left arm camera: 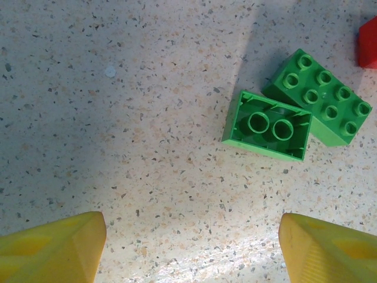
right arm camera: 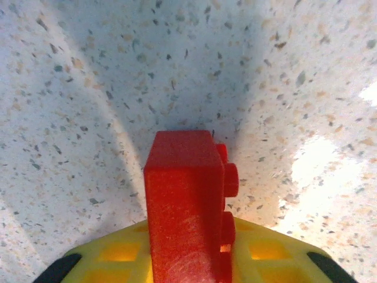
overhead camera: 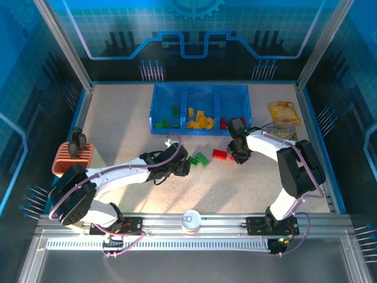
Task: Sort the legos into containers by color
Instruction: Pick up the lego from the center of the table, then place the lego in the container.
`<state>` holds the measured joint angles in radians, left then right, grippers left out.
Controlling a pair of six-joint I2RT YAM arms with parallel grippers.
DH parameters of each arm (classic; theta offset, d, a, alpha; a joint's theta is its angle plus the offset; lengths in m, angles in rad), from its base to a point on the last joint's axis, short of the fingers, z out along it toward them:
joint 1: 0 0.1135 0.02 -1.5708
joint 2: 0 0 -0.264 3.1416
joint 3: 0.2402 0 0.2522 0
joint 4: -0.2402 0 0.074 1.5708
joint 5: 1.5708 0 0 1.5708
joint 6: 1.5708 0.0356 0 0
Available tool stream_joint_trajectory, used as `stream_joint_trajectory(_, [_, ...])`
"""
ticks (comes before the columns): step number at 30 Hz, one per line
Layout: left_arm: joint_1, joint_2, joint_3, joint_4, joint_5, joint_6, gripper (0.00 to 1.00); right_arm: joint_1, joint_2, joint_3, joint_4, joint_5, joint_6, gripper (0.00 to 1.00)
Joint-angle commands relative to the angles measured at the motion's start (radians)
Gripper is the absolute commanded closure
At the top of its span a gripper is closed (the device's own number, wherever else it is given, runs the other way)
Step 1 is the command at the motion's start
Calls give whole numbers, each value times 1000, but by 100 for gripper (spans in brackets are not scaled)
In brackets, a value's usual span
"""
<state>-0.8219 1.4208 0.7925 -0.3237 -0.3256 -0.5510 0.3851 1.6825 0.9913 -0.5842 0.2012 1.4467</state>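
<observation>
The speckled surface (overhead camera: 123, 124) was hemmed by blue walls at the left, right and far sides and by a metal rail (overhead camera: 235, 223) at the near edge, where a small round white thing (overhead camera: 190, 220) sat. Bare room lay widest on the left, between the orange holder (overhead camera: 73, 158) at the left wall and the blue tray (overhead camera: 200, 87) against the far edge; two snack packets (overhead camera: 284, 112) lay by the right wall. The left fingers (left arm camera: 53, 247) stood wide apart with nothing between them, low over bare surface just short of the two green bricks (overhead camera: 201, 158). These touched along one side: the studded one (left arm camera: 321, 97) sat studs up with its long axis slanting toward the right, and the other (left arm camera: 268, 125) showed its hollow underside. The right fingers (right arm camera: 118, 253) were clamped on a red brick (right arm camera: 185, 200) near the middle of the surface, just right of another, loose red brick; its long axis pointed away from the wrist camera and its studs faced right in that view. Whether it touched the surface could not be told. In the tray, the left compartment (overhead camera: 158, 111) held green bricks, the middle compartment (overhead camera: 203, 101) yellow ones, and the right compartment (overhead camera: 235, 103) red ones, partly hidden by the right arm.
</observation>
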Motion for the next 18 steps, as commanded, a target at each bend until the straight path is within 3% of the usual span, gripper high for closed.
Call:
stream_joint_trajectory(1, [13,-25,-7,-3,-20,-6,22,3,-43,119,-105,104,-67,85])
stream_joint_trajectory(4, [13,-28,-6,-10,-18,-5,22,-8,-25,249,-163,158,-157,92])
stream_joint_trajectory(10, [13,-69,-38,-15,-4,-37,22,-68,196,603,-223,106,-361,88])
stream_joint_trajectory(15, [13,-142,-76,-35,-5,-63,22,-101,367,790,-322,125,-398,86])
stream_joint_trajectory(17, [12,-176,-90,-47,-12,-63,22,-110,372,781,-291,120,-403,80])
stream_joint_trajectory(18, [13,-194,-94,-50,-15,-60,22,-113,371,780,-278,112,-415,71])
